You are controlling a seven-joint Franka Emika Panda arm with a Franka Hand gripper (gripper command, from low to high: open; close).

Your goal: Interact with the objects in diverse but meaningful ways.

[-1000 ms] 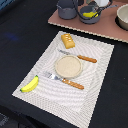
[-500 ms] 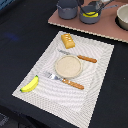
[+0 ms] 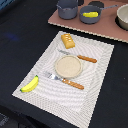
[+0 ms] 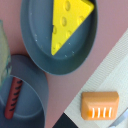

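A yellow cheese wedge [image 4: 67, 22] lies in a shallow grey saucepan [image 4: 35, 45]; both also show at the back of the exterior view, cheese [image 3: 90, 14] and saucepan [image 3: 92, 20]. A brown sausage [image 4: 12, 97] lies in a deeper grey pot [image 4: 42, 95], which stands next to the saucepan [image 3: 67, 8]. The golden-brown bread loaf [image 3: 68, 40] lies on the striped placemat [image 3: 95, 95] and shows in the wrist view [image 4: 100, 105]. The yellow banana [image 3: 30, 84] lies on the mat's near corner, at the exterior view's left. The gripper shows at the wrist view's left edge.
A round tan plate [image 3: 68, 66] sits mid-mat with an orange-handled knife [image 3: 80, 57] behind it and a fork [image 3: 65, 80] in front. The pots stand on a pinkish board [image 3: 105, 30] with a pale bowl [image 3: 123, 17] at the exterior view's right. The tabletop is dark.
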